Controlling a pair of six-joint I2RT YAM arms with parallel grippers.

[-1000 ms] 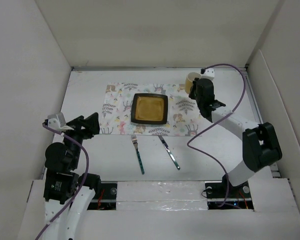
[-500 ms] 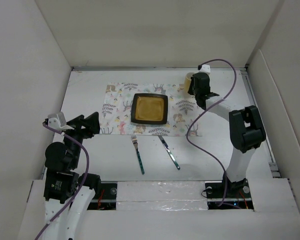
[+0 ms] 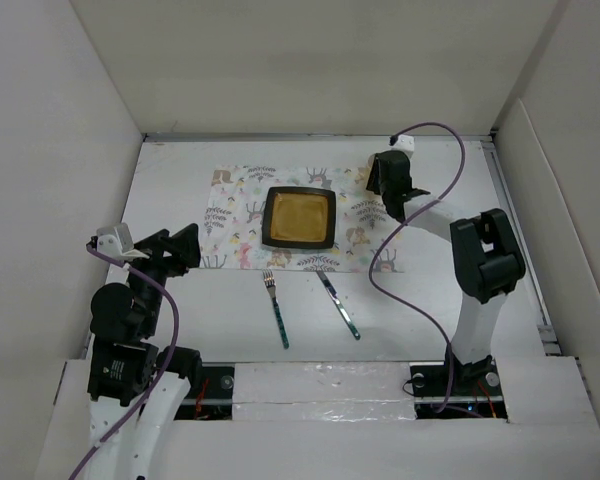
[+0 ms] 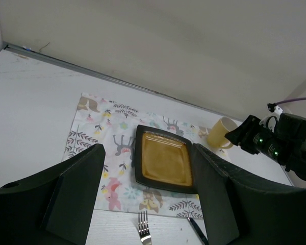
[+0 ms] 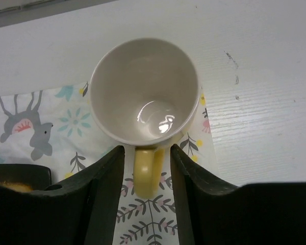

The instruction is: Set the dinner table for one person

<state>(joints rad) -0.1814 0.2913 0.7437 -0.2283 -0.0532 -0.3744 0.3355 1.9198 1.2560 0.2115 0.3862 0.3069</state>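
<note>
Straddling the mug's point(image 5: 144, 92) handle point(image 5: 148, 173) at the placemat's point(image 5: 35, 127) far right corner, right end effector point(image 5: 147, 153) sits apart, unclamped; left end effector point(image 4: 148, 153) gapes.

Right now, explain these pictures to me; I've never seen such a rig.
A robot's left arm and right arm are bolted at the near edge of a white table. One picture looks down from above; the other two come from a camera on each wrist. On the table lies a patterned placemat with a dark square plate; a fork and a knife lie nearer the arms. A yellow mug stands at the placemat's far right corner. The right tool stands open astride its handle, not gripping it. The left tool is open and empty.
</note>
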